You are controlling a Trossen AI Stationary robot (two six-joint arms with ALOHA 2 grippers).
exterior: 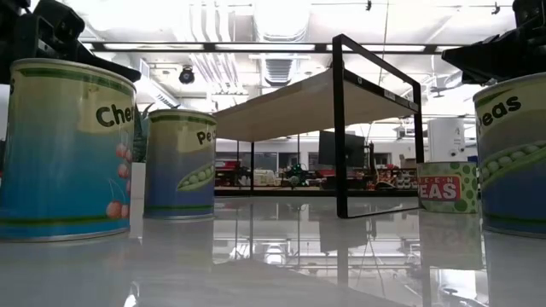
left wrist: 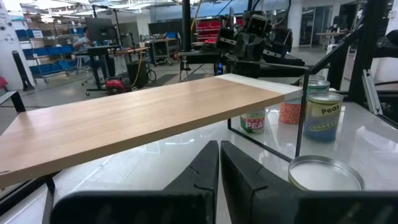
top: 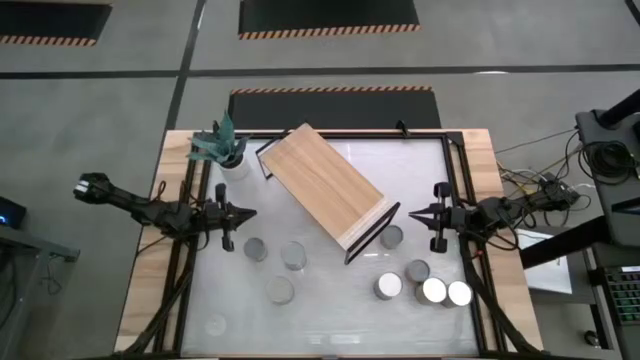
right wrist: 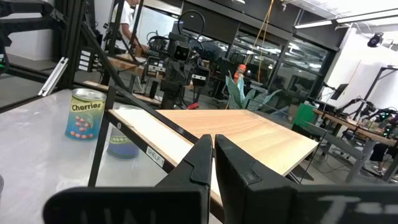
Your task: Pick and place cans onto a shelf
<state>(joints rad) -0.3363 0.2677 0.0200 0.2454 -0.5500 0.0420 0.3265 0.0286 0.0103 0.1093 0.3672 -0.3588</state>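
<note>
The shelf, a light-wood board on black wire end frames, stands slantwise on the white tabletop, between both arms. Several cans stand upright on the table nearer the front edge: three at the left, one by the shelf's near end, and a cluster at the right. My left gripper hangs shut above the table left of the shelf, pointing level at it. My right gripper hangs shut on the right, pointing level at the shelf's near end. Neither holds anything.
A potted green plant stands at the far left corner, beside the shelf's far end. A black frame runs round the tabletop's edge. The low view shows big cans close up at both sides, with open table under the shelf.
</note>
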